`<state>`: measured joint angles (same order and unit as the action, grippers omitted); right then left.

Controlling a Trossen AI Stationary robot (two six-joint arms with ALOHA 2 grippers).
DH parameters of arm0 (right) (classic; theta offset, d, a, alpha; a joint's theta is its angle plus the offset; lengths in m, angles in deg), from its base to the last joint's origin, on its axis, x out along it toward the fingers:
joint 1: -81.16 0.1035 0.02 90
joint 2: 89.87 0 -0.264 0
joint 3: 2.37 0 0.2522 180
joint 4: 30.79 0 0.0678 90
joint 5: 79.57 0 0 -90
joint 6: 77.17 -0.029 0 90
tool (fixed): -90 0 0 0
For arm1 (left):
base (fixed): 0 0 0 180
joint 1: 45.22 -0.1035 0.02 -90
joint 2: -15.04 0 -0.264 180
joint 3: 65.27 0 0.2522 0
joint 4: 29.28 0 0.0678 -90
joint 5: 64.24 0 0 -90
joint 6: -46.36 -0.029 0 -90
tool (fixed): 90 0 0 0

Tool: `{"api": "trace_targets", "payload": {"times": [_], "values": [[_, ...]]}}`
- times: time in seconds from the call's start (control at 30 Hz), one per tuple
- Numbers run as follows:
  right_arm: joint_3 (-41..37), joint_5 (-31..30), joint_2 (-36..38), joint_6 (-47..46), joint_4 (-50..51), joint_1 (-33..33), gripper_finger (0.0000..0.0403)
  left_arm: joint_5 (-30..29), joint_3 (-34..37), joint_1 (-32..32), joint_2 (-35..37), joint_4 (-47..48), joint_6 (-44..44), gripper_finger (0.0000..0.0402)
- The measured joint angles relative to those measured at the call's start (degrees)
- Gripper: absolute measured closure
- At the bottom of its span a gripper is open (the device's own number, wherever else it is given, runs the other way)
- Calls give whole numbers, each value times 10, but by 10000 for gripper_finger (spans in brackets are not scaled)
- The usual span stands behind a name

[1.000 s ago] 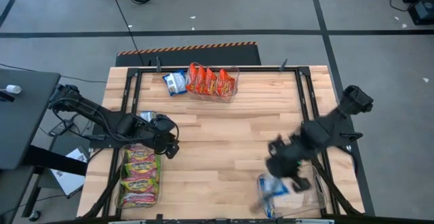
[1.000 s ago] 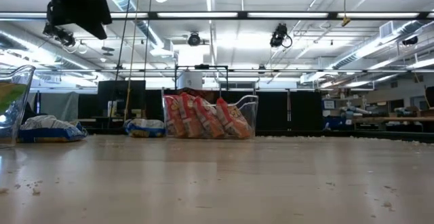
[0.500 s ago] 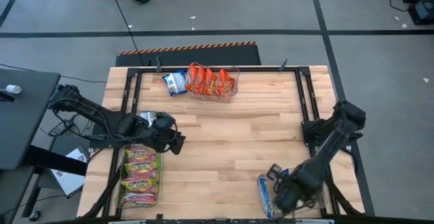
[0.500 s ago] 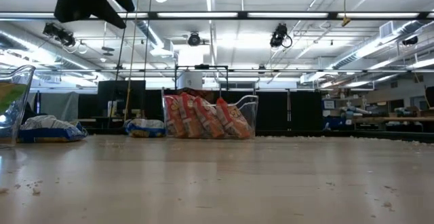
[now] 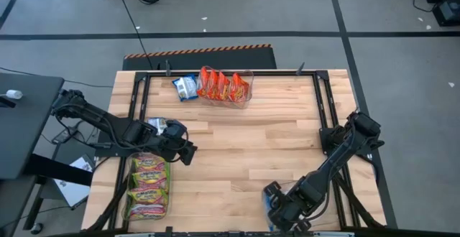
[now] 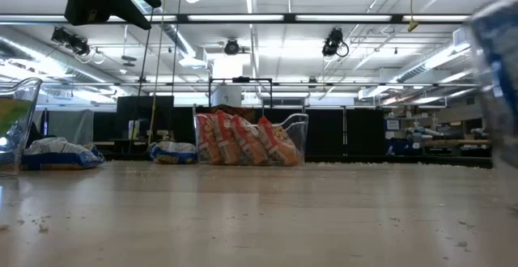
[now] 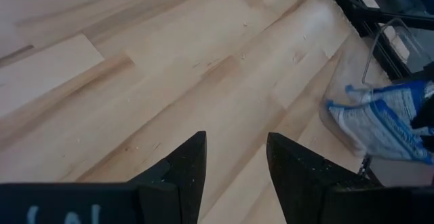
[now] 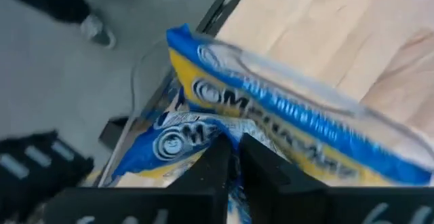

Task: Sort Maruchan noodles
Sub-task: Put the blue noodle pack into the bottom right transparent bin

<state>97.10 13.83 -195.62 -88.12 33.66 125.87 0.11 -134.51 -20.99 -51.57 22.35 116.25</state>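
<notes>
Red-orange Maruchan packets (image 5: 225, 86) stand on edge in a clear bin (image 5: 248, 97) at the far middle, with one blue packet (image 5: 185, 87) lying beside it. Green packets (image 5: 148, 187) fill a bin at the near left. Another blue packet (image 6: 57, 154) lies on the table by my left arm. My left gripper (image 5: 188, 151) hovers open and holds nothing over bare wood. My right gripper (image 5: 284, 210) points down among blue packets (image 8: 291, 108) at the near right, its fingertips (image 8: 234, 146) almost together. My right gripper comes from above with its fingertips (image 8: 220, 149) right at a lower blue packet (image 8: 169, 142). I cannot tell whether it touches or pinches that packet. A second blue packet lies tilted across, just beyond the tips.
Black frame rails (image 5: 136, 100) run along the table's left and right sides. The middle of the wooden table (image 5: 244, 143) is bare. A blurred clear-and-blue shape (image 6: 495, 73) fills the right edge of the low view, close to that camera.
My right gripper has swung toward the table's near edge and sunk among the blue packets at the near right, rolling as it went. A blurred blue-and-clear shape has come into the low view's right edge. My left gripper has turned a little at the wrist.
</notes>
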Motion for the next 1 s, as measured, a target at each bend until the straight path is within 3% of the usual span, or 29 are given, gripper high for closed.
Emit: {"api": "trace_targets", "payload": {"times": [0.53,0.83,1.0], "values": [[-51,-15,13,-91,-60,4,216,0,0,0,0,0,-15,241],[-50,-39,100,-190,-11,19,178,0,0,-1,-2,-14,-39,241],[-50,-87,147,-236,27,29,174,-6,-8,-42,32,105,2,241]]}}
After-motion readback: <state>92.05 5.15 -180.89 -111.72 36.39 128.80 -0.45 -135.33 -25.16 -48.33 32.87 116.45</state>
